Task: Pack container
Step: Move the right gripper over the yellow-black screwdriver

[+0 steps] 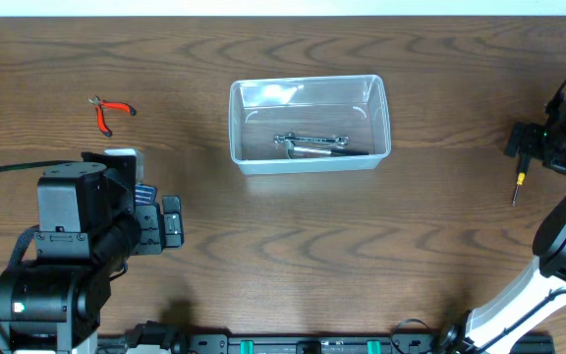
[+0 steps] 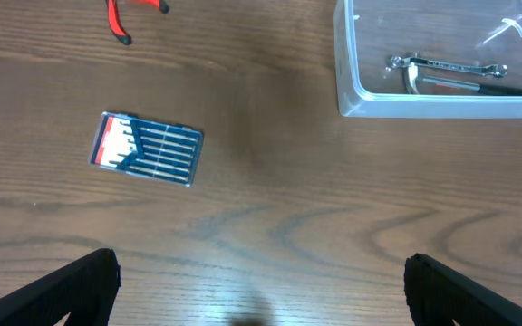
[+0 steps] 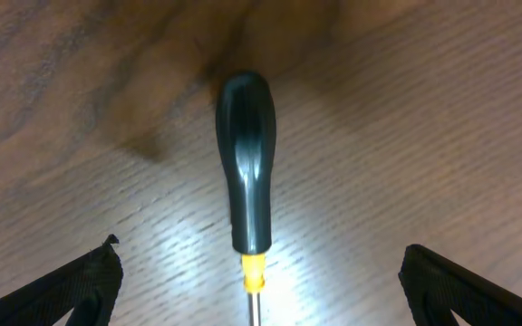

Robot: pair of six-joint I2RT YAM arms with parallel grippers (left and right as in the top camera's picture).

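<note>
The clear plastic container stands at the table's middle back and also shows in the left wrist view. Inside it lie a silver wrench and a tool with a dark handle. My left gripper is open and empty above bare table, at the front left. My right gripper is open at the far right. It hovers over a screwdriver with a black handle and yellow collar, its fingers on either side and apart from it. The screwdriver lies on the table.
Red-handled pliers lie at the back left, also in the left wrist view. A small blue flat pack of slim screwdrivers lies on the table between pliers and left gripper; the left arm mostly hides it in the overhead view.
</note>
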